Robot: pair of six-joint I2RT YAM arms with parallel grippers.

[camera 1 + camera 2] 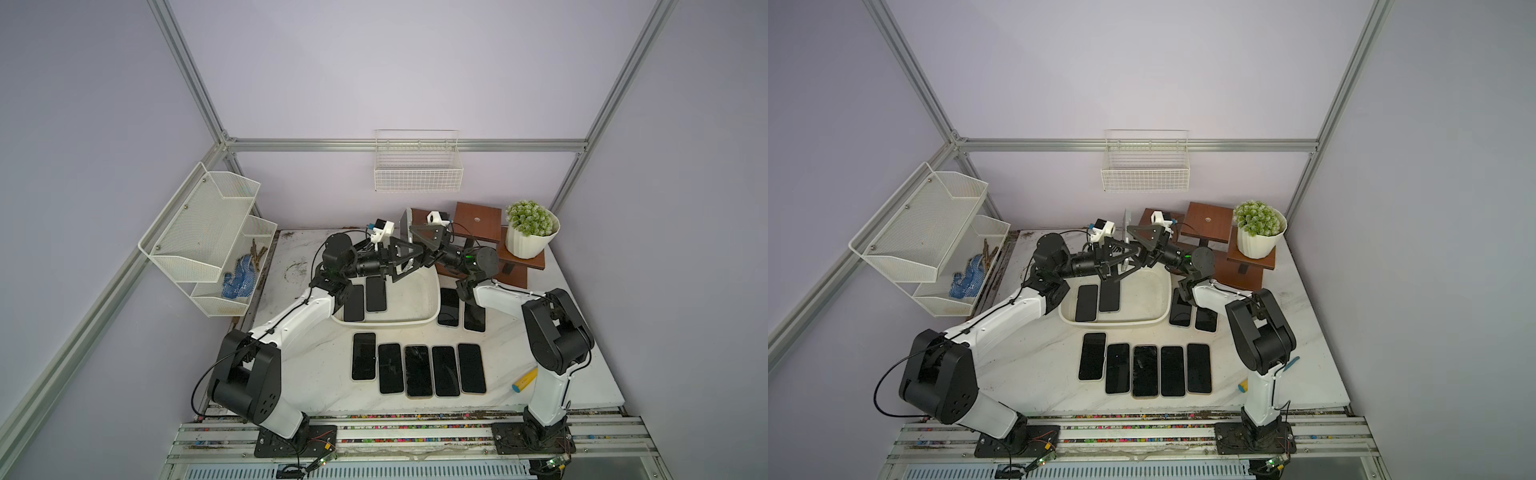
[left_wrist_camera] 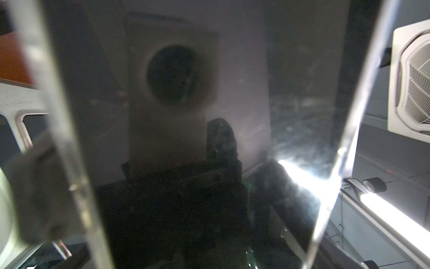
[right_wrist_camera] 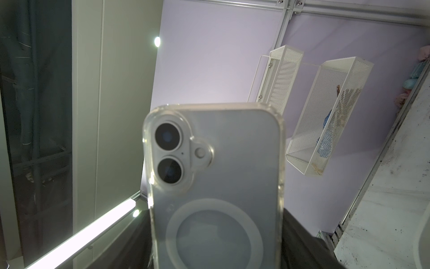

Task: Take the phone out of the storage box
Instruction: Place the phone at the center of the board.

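Nearest me, the table point(image 1: 316, 386) ends just past a row of five phones point(image 1: 417, 370), screens up and packed side by side at 6 o'clock of the storage box point(image 1: 386, 323). Bare marble opens toward 4 o'clock, where a yellow stick point(image 1: 525, 380) lies by the right arm's base. Two more phones point(image 1: 449, 307) lie flat just beside the box at 3 o'clock.

Inside the box, two phones point(image 1: 376, 294) lie along its 9 o'clock side; its 3 o'clock half shows white floor.

Both grippers meet above the box's 12 o'clock rim. The right gripper point(image 3: 216, 256) clamps the phone point(image 3: 214, 186) by its lower end, upright, lenses uppermost, lifted clear of the box. The left gripper point(image 1: 410, 257) faces the screen with its jaws spread wide. One finger point(image 2: 39, 193) sits beside the case edge, but I can't make out whether they touch.

Further out, a mesh rack point(image 1: 203, 232) at 9 o'clock holds blue gloves point(image 1: 239, 278). A wooden stand point(image 1: 478, 220) carries a plant pot point(image 1: 532, 245) at 1 o'clock. A wire basket point(image 1: 417, 174) hangs on the wall at 12.
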